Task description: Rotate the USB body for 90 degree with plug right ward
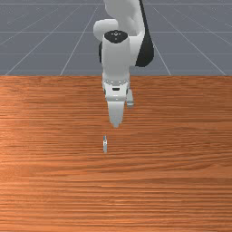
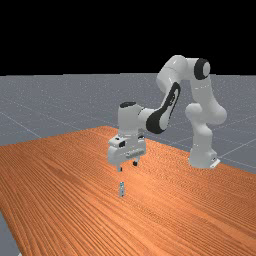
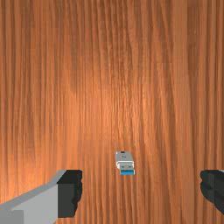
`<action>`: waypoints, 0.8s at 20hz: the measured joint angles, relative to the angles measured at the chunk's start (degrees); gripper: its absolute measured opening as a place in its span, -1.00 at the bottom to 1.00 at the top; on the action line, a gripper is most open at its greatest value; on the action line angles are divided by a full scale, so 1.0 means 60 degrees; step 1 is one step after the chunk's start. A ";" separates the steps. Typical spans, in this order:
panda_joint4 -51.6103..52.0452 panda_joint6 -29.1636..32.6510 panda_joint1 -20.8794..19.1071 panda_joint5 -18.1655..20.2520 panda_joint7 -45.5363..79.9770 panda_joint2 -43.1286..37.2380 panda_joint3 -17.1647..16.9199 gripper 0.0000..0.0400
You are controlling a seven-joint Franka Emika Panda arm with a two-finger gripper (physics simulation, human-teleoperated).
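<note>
In the far view my gripper [image 2: 127, 166] hangs above the table, its two fingers wide apart with nothing between them. The front view has the gripper [image 1: 116, 124] nearer the arm's base than the USB body [image 1: 105, 144], which lies a little toward that view's left, long and narrow, its thin end toward the arm. The small grey USB body [image 2: 121, 189] is below the hand in the far view. Looking down in the wrist view, I see the silver-grey USB body [image 3: 124, 158] with its blue-lined plug end toward the line between the fingertips of the open gripper [image 3: 141, 191].
Wood-grained tabletop [image 1: 181, 149] surrounds the USB body. The arm's base [image 2: 202, 159] stands at the table's edge on the far view's right. A near table edge runs down the far view's left side.
</note>
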 joint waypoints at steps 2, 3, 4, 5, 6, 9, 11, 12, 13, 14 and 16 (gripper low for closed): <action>0.0000 0.0000 0.0000 0.0000 0.0000 0.0000 0.0000 -0.26; 0.0000 0.0000 0.0000 0.0000 0.0000 0.0000 0.0000 -0.55; 0.0000 0.0000 0.0000 0.0000 0.0000 0.0000 0.0000 -0.73; 0.0000 0.0000 0.0000 0.0000 0.0000 0.0000 0.0000 -0.83; -0.0045 0.0224 0.0000 0.0000 0.0000 0.0000 0.0000 -0.90; 0.0277 -0.0031 0.0119 -0.0253 0.0236 0.0221 -0.0111 -0.98; 0.0270 0.0027 0.0181 -0.0374 0.0346 0.0277 -0.0165 -0.99; 0.0259 0.0036 0.0114 -0.0231 0.0213 0.0284 -0.0101 -0.99; 0.0257 0.0039 0.0082 -0.0169 0.0150 0.0285 -0.0075 -1.00; 0.0257 0.0046 -0.0073 -0.0118 -0.0492 0.0285 0.0033 -1.00; 0.0274 0.0043 -0.0289 -0.0104 -0.1021 0.0296 0.0027 -1.00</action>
